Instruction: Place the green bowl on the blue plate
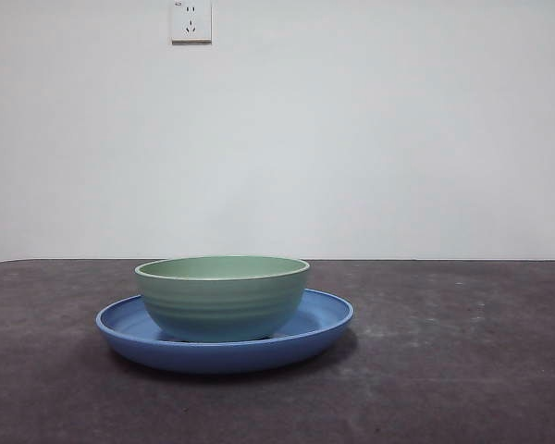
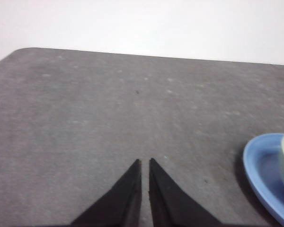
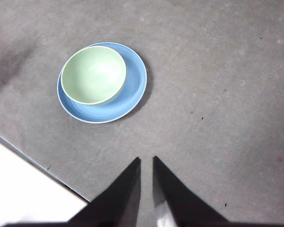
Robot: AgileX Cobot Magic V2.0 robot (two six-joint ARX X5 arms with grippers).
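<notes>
Front view shows you the green bowl point(image 1: 222, 298) seated on the blue plate point(image 1: 324, 321), frame centre; both end effectors, left point(image 2: 145, 161) and right point(image 3: 146, 160), clenched, empty.

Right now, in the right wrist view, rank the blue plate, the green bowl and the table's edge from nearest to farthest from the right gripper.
1. Table's edge: beside the right gripper, closest.
2. Blue plate: farther out on the table top; its near rim comes before the bowl.
3. Green bowl: resting in the plate, off-centre toward its far side.
</notes>
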